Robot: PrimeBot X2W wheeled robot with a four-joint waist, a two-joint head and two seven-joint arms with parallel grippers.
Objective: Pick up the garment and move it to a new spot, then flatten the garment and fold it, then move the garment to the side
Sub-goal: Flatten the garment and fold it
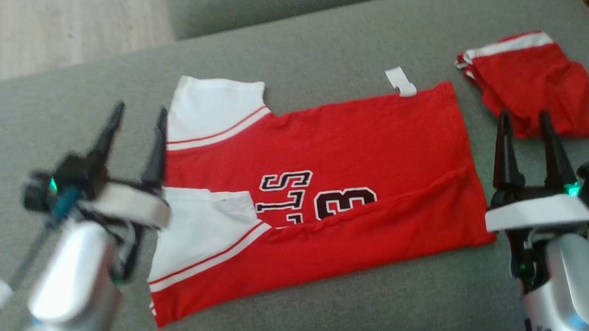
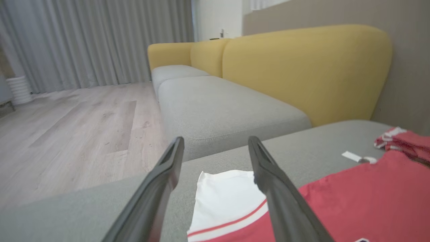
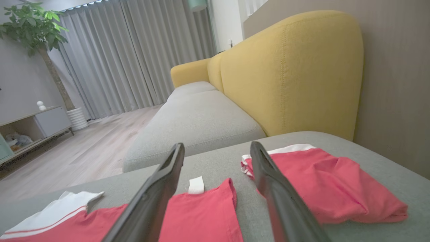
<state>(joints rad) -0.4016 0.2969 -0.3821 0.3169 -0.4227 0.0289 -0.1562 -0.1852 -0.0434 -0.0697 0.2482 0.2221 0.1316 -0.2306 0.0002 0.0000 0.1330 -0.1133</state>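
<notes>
On the grey cushion (image 1: 319, 50) a fold half-hides jersey (image 1: 353, 143) lettering (image 1: 301, 195); left gripper (image 1: 141, 107), right gripper (image 1: 524, 113) jaws wide.

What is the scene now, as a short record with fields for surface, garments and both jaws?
surface: grey cushion
garment: red jersey, spread flat, near long edge folded over its number
other item: red shorts, folded, apart, to its right
left jaws: open, empty, at sleeve end
right jaws: open, empty, at hem end
</notes>
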